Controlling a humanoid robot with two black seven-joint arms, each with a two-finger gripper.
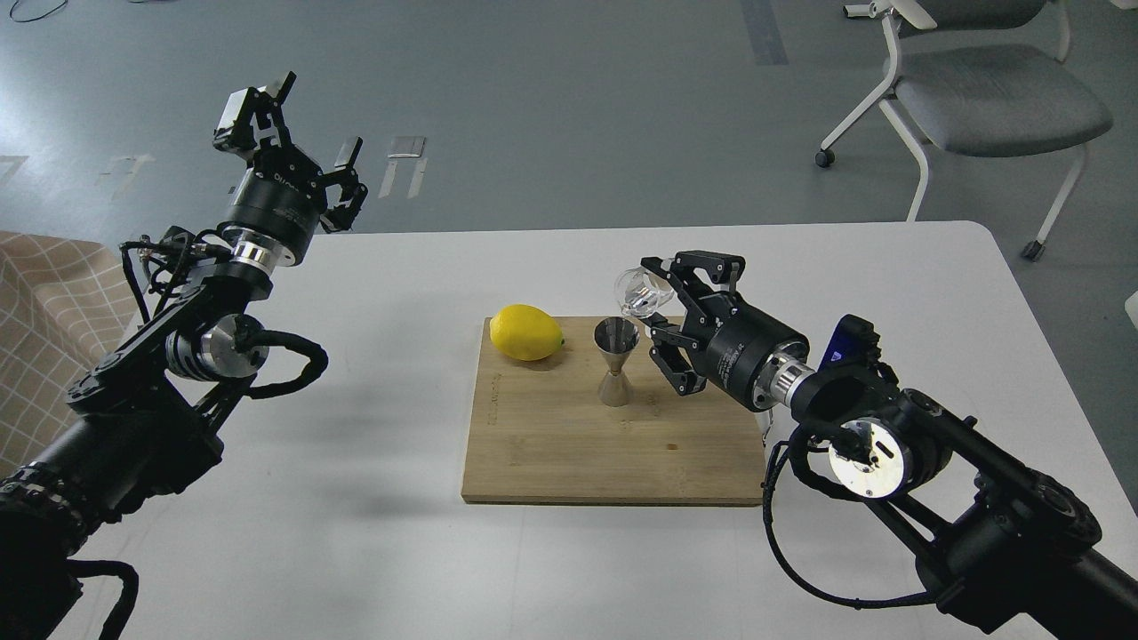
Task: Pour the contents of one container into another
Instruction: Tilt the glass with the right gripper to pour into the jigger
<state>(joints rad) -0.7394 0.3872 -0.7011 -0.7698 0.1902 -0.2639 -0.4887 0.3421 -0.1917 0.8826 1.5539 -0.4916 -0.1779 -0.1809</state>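
The small clear glass cup [638, 292] is held tipped on its side just above and to the right of the steel jigger [616, 360], its mouth turned left and down over the jigger's top rim. My right gripper [656, 302] is shut on the cup, one finger above it and one below. The jigger stands upright on the wooden board [569, 453], near its back middle. My left gripper [307, 142] is raised above the table's far left corner, open and holding nothing. No liquid can be made out in the cup.
A yellow lemon [526, 332] lies on the board left of the jigger. The board rests on the white table [356, 533]. A grey office chair [987, 89] stands beyond the far right corner. Checked fabric [44, 302] lies off the table's left edge.
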